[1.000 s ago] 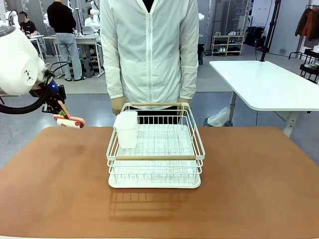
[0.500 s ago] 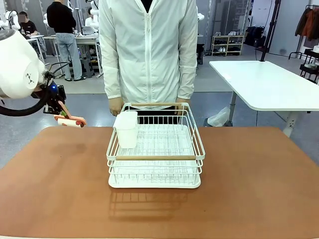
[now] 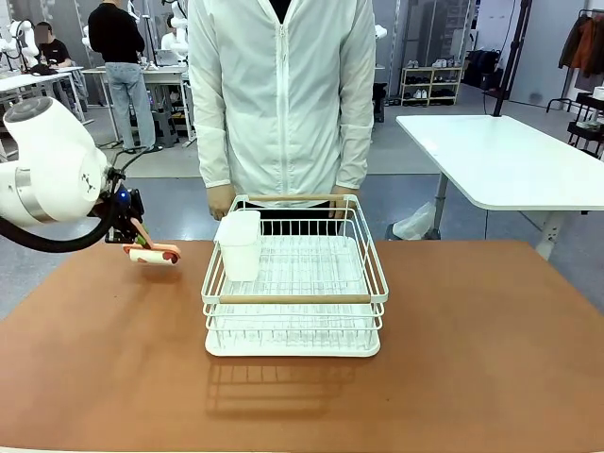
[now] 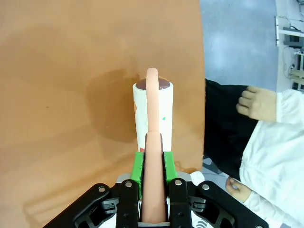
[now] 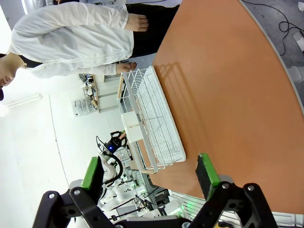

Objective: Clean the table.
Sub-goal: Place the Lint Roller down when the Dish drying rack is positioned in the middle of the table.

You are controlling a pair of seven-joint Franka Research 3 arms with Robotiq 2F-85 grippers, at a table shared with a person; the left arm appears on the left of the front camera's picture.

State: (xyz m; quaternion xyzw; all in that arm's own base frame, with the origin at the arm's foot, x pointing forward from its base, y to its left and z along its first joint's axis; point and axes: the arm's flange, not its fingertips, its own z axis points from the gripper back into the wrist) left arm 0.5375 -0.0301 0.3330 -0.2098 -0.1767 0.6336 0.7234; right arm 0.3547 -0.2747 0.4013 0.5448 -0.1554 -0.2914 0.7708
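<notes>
Left gripper (image 4: 153, 164) fingers (image 4: 137, 166) clamped on the pink handle of a lint roller (image 3: 154, 255), held above the terracotta bench (image 3: 472, 359) left of the white wire rack (image 3: 293, 283). Right gripper (image 5: 152, 173) fingers spread wide, holding nothing. Person's hands (image 3: 224, 200) just behind the rack's far rim, white cup (image 3: 240, 245) inside its left side.

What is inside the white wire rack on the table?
A white cup stands in the rack, at its far left corner. The rest of the rack looks bare, and the cup's inside cannot be seen.
</notes>
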